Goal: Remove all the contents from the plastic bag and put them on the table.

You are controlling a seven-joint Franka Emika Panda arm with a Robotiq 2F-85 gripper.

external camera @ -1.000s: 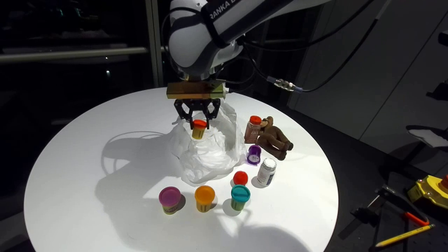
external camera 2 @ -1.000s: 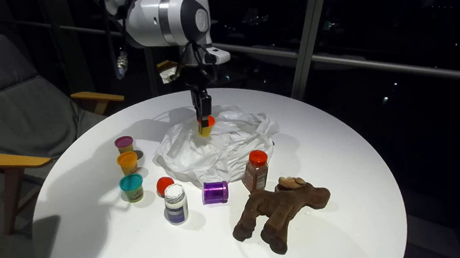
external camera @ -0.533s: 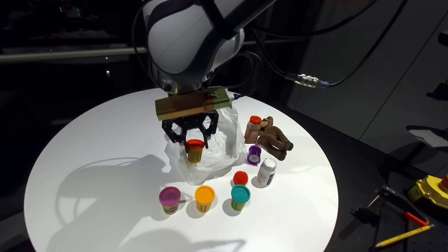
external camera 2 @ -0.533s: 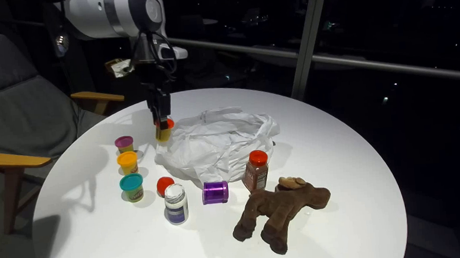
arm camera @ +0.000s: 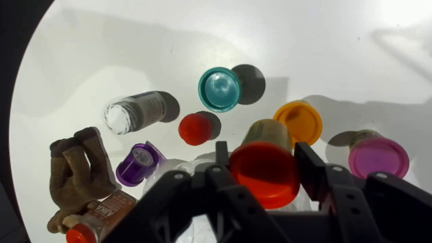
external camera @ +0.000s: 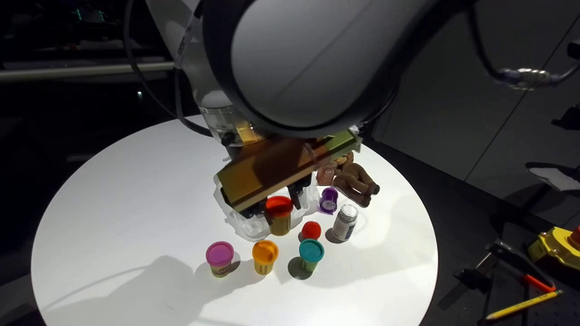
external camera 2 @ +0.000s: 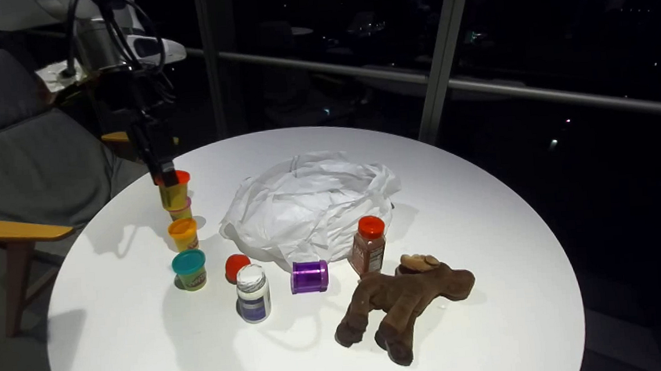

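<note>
My gripper point(arm camera: 263, 155) is shut on a red-lidded yellow tub point(arm camera: 265, 182), with a finger on each side of the lid. The tub is held upright or slightly tilted above the table point(external camera 2: 479, 227). In exterior views it shows just behind the orange tub point(external camera: 279, 222) in one and above the pink-lidded tub point(external camera 2: 174, 196) in the other. The white plastic bag point(external camera 2: 308, 204) lies crumpled on the table, apart from the tub. The arm covers much of the bag point(external camera: 253, 228) in an exterior view. I cannot tell whether anything is left inside.
On the table stand pink point(external camera: 219, 253), orange point(external camera: 265, 252) and teal point(external camera: 311, 251) lidded tubs in a row. A red ball point(external camera 2: 237, 266), white bottle point(external camera 2: 253, 298), purple canister point(external camera 2: 309, 276), red-capped jar point(external camera 2: 368, 250) and brown plush toy point(external camera 2: 405, 302) lie around the bag.
The gripper has carried the red-lidded tub out from over the bag toward the row of lidded tubs, and the wrist has turned. The bag and other objects stay where they were.
</note>
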